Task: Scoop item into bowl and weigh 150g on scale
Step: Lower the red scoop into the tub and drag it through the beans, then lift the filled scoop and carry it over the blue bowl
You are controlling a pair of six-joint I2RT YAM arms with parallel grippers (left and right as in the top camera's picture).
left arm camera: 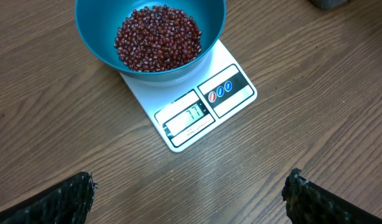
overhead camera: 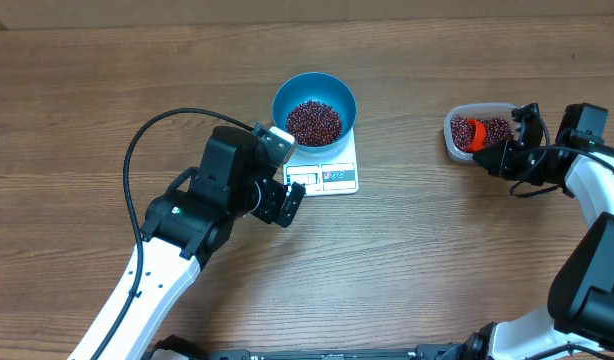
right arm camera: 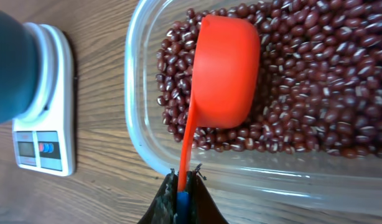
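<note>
nearest to the camera is the left arm [overhead camera: 187, 215], which rises above the table [overhead camera: 67, 120] on the left side of the scale [overhead camera: 339, 180]. its left gripper [overhead camera: 287, 200] hangs just left of the scale's front edge, with the claw fully released and nothing between the fingers; the left wrist view looks down from there at the scale.

on the scale sits the blue bowl [overhead camera: 348, 97], covering its rear part, so only the display [left arm camera: 190, 116] and the buttons stay free in front. the red-brown beans [overhead camera: 314, 122] make a low heap at the bottom of the bowl. the display seems to read 77, which i judge is about half of the target weight.

well to the right of the scale stands a clear plastic container [overhead camera: 451, 137] with many more beans inside. an orange scoop [right arm camera: 225, 74] lies in it, with the cup turned down into the beans. the right gripper [right arm camera: 183, 194], at the side of the container far from the scale, is clenched on the scoop's thin handle.

so the task is partly done: some beans are already in the bowl and are being weighed. i think several more scoops must go from the container to the bowl, the last ones small, until the display shows 150.
</note>
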